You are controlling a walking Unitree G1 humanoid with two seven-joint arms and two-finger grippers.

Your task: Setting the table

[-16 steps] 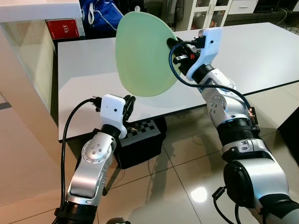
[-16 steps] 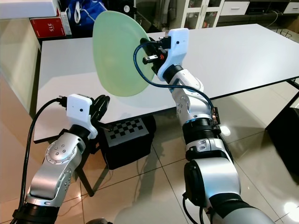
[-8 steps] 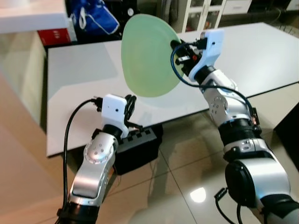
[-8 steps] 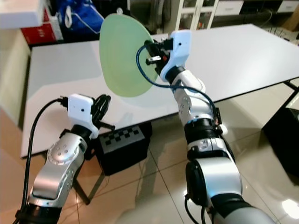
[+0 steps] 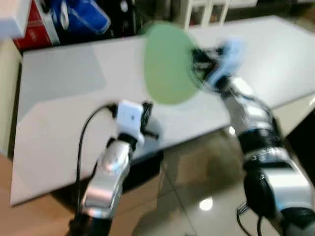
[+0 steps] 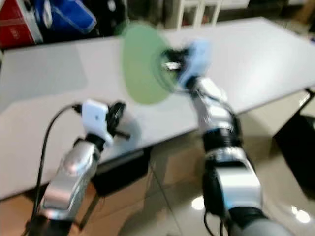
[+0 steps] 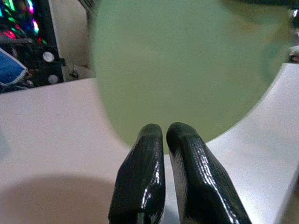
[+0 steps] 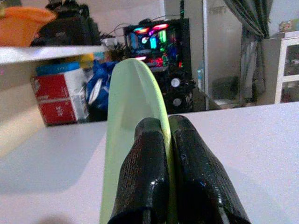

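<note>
My right gripper (image 8: 167,140) is pinched tight on the rim of the pale green plate (image 8: 133,116), held on edge above the white table (image 5: 64,98). It looks rigid, light and slick, so rim grip only. Left gripper (image 7: 161,135) is closed and empty, just below the plate.

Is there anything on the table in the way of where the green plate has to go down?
Nothing visible is in the way. The right gripper holds the green plate on edge above the white table, and the tabletop under and around it looks bare. The left gripper hovers close by, with its fingers shut.
</note>
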